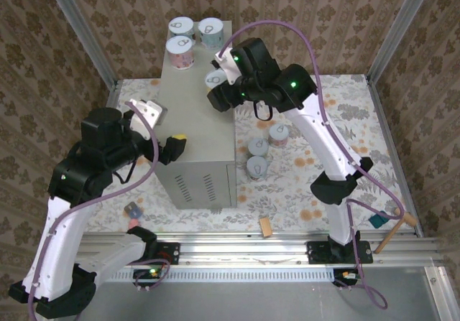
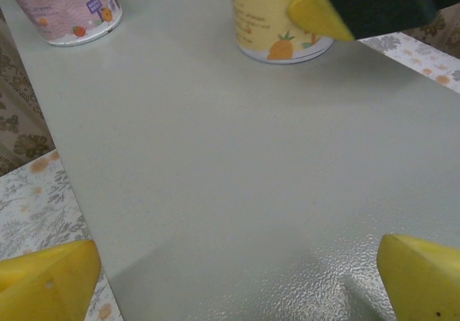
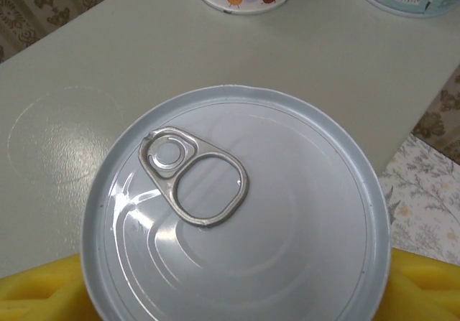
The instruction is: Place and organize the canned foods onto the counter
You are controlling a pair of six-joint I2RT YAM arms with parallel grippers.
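The right gripper (image 1: 218,85) is seen lowered over the counter (image 1: 198,131), at its right edge and a little short of the far end. A yellow can (image 3: 237,206) is straddled there. In the right wrist view its white lid and pull tab are looked down on, with the yellow pads (image 3: 424,285) showing on either side of its near rim. The can is stood upright on the grey top. In the left wrist view one pad is seen laid against the can's pineapple-printed wall. Whether the can is being squeezed or merely flanked cannot be told.

Three cans are already parked at the far end of the counter. A far-left can (image 1: 181,26) and a blue can (image 1: 210,30) are set side by side along the far edge. A pink can (image 1: 180,50) is placed just nearer than the far-left one, by the left edge. All three are packed close together and upright.

The left gripper (image 1: 172,143) is held low at the counter's left edge, toward the near end. Its claw is spread wide, with nothing but bare grey top between the yellow fingertips (image 2: 43,285).

Three floor cans (image 1: 257,149) are found upright on the floral surface (image 1: 338,113), clustered just beside the counter's right side wall.
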